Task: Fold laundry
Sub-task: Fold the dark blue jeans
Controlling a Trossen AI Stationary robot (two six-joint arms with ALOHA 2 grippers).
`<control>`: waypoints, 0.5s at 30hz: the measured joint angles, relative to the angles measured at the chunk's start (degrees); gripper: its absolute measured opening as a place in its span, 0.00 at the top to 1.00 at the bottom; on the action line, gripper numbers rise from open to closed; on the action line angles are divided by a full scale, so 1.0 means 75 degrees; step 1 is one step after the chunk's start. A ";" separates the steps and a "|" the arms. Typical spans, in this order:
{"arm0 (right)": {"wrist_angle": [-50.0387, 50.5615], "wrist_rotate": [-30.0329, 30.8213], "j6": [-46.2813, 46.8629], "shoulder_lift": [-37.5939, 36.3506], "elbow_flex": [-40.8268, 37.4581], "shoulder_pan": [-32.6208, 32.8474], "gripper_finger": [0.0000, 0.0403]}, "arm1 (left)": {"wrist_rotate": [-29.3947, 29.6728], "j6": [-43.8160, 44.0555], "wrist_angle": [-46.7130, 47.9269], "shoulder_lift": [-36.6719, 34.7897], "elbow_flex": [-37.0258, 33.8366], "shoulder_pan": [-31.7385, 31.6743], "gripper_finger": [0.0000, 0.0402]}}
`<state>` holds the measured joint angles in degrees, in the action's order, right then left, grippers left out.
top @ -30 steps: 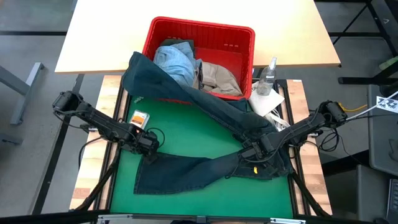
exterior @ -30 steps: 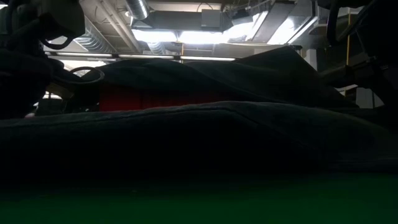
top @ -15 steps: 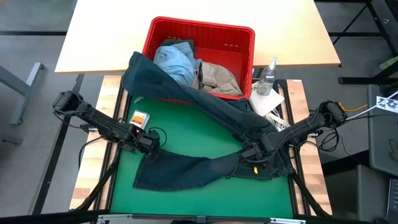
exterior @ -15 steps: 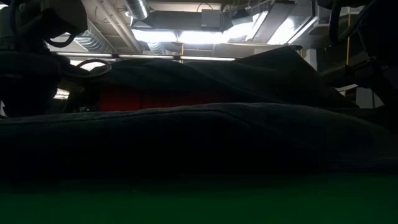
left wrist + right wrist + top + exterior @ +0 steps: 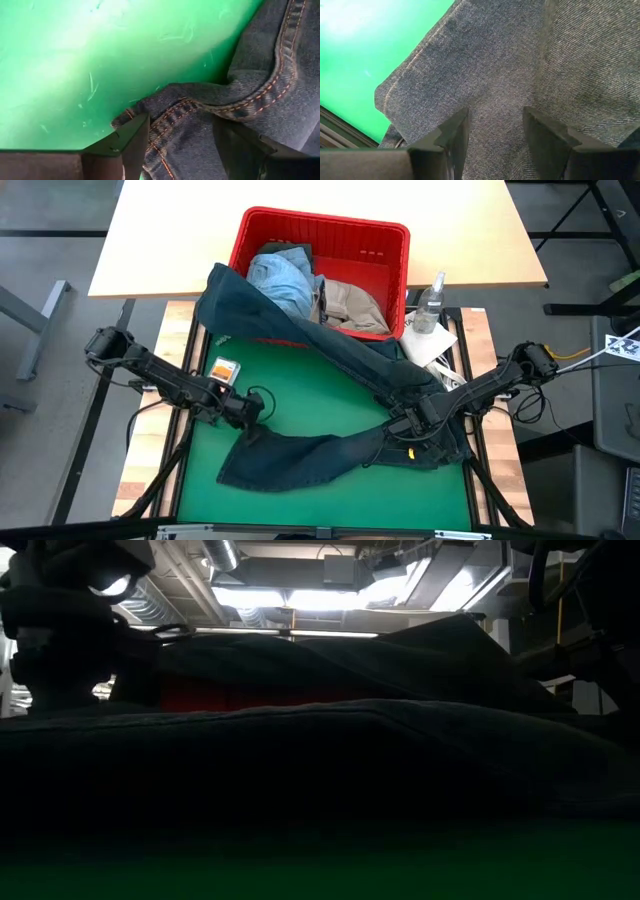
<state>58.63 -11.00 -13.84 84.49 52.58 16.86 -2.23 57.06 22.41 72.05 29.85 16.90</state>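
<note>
In the low view the jeans (image 5: 330, 755) fill nearly the whole width as a dark mass, so the basket (image 5: 230, 695) shows only as a red strip behind them and the arms and grippers show as dark shapes at either side. From above, the jeans drape over the basket's (image 5: 385, 242) near left rim and hide it. The label of the small orange item (image 5: 224, 369) by the left arm is too small to read. Both wrist views cut the jeans (image 5: 240, 100) off at their edges, and the fingertips (image 5: 452, 131) are in the picture.
</note>
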 joint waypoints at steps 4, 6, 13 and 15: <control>-0.0002 0.0000 0.0003 0.0000 0.0000 0.0000 0.54 | -0.1097 0.0007 0.0406 0.0000 0.0000 -0.0237 0.48; 0.0000 0.0000 0.0003 0.0000 0.0000 0.0000 0.54 | -0.1813 0.0108 0.0799 -0.0003 0.0000 -0.0387 0.48; -0.0005 0.0000 0.0003 -0.0003 0.0000 0.0000 0.54 | -0.3203 0.0317 0.1795 -0.0003 0.0009 -0.0605 0.48; -0.0005 0.0000 0.0003 -0.0003 0.0000 0.0000 0.54 | -0.3233 0.0353 0.1959 -0.0003 0.0012 -0.0605 0.48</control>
<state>58.59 -11.00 -13.82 84.47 52.58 16.86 -26.48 59.71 37.10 72.03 29.93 12.36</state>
